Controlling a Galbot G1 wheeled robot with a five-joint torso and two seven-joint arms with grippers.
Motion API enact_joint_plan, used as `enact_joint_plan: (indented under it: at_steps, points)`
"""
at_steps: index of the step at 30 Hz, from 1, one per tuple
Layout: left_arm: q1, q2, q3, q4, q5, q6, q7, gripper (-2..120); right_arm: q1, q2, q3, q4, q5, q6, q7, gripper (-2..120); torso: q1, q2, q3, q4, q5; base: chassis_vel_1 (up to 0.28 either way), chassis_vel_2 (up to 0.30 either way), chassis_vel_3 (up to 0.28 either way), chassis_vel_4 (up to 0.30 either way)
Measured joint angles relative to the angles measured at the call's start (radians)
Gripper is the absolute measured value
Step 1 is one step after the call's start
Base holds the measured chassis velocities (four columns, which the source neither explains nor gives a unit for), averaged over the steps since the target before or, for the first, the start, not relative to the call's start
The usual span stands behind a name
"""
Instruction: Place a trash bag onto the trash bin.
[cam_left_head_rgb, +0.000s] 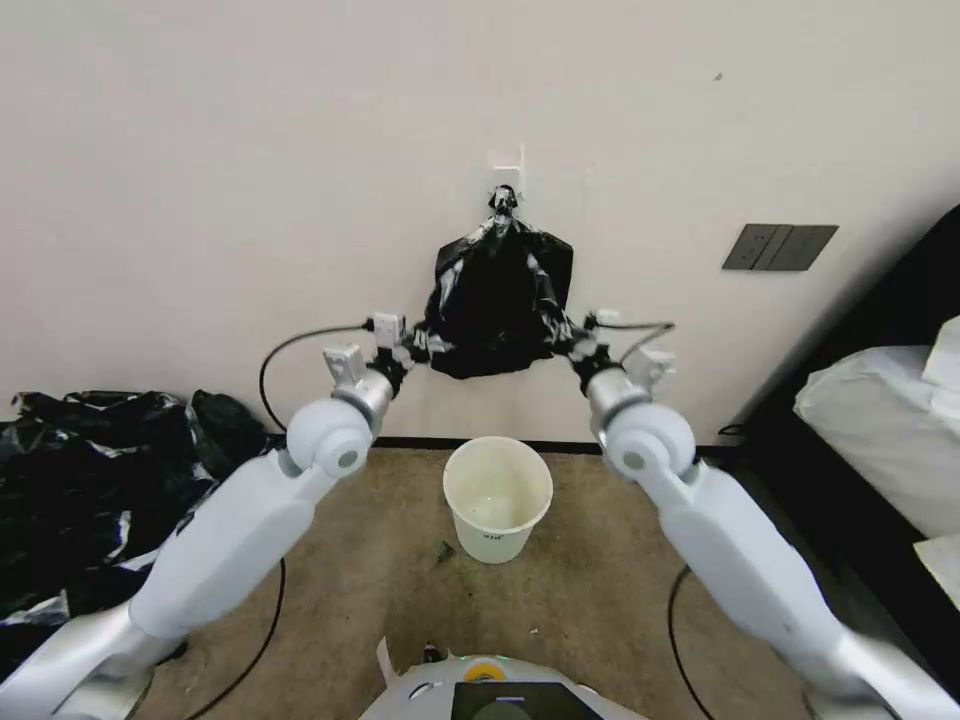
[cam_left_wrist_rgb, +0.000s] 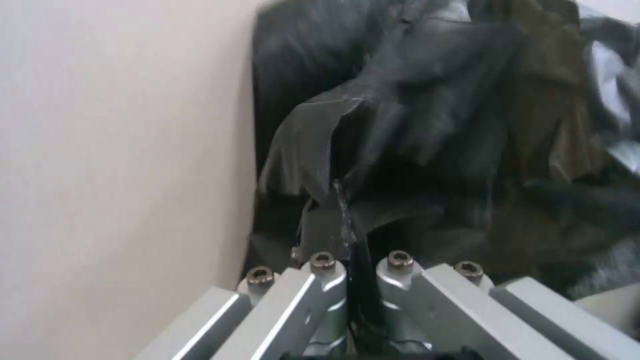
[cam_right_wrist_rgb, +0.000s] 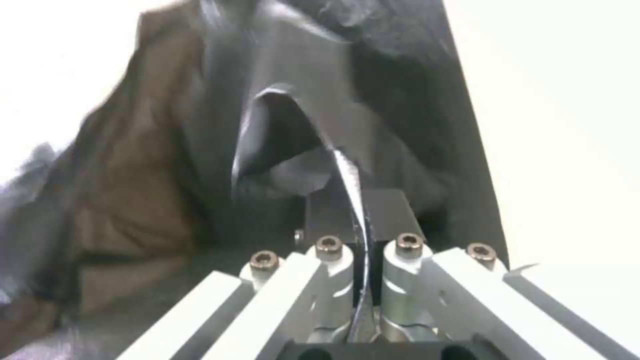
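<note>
The trash bag (cam_left_head_rgb: 500, 300) is thin glossy black film spread against the wall, above the trash bin (cam_left_head_rgb: 497, 495), a small white bucket standing open on the carpet. My left gripper (cam_left_head_rgb: 425, 345) is shut on the bag's lower left edge, and the film runs between its fingers (cam_left_wrist_rgb: 320, 225). At the lower right edge my right gripper (cam_left_head_rgb: 565, 340) is also shut, with a strip of film pinched between its fingers (cam_right_wrist_rgb: 393, 215). The bag (cam_left_wrist_rgb: 427, 125) (cam_right_wrist_rgb: 280, 130) bulges in crumpled folds beyond both grippers.
The bag's knotted top (cam_left_head_rgb: 503, 205) hangs from a white wall hook (cam_left_head_rgb: 508, 170). A heap of black plastic (cam_left_head_rgb: 90, 480) lies on the floor at the left. White bundles (cam_left_head_rgb: 880, 420) sit at the right, under a dark wall plate (cam_left_head_rgb: 780, 247).
</note>
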Motion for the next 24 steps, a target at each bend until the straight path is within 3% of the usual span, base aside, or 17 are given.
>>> enact_joint_plan:
  at_steps: [3,8,11,18,24]
  points:
    - [0.061,0.007,-0.014,-0.044,-0.010,-0.008,0.004,0,-0.078,-0.001,0.040,0.048,0.010,0.011,-0.013,0,0.000,0.000,0.000,0.0000,0.0000,0.000,0.000,0.000,0.000]
    - [0.130,0.044,-0.060,-0.152,-0.095,-0.013,0.010,0,-0.162,-0.049,0.126,0.165,0.138,-0.006,-0.018,0,0.000,0.000,0.000,-0.0001,0.0002,0.000,0.000,0.000,0.000]
    - [0.202,0.079,-0.096,-0.233,-0.164,-0.018,0.011,0,-0.202,-0.136,0.193,0.259,0.278,-0.051,0.001,0,0.000,0.000,0.000,-0.0003,0.0000,0.000,0.000,0.000,0.000]
    - [0.357,0.085,-0.113,-0.290,-0.178,-0.023,0.002,0,-0.247,-0.198,0.207,0.345,0.418,-0.089,0.065,0,0.000,0.000,0.000,0.0001,-0.0001,0.000,0.000,0.000,0.000]
    - [0.450,0.065,-0.107,-0.292,-0.128,-0.025,0.002,0,-0.294,-0.173,0.177,0.358,0.507,-0.118,0.121,0,0.000,0.000,0.000,-0.0001,-0.0001,0.000,0.000,0.000,0.000]
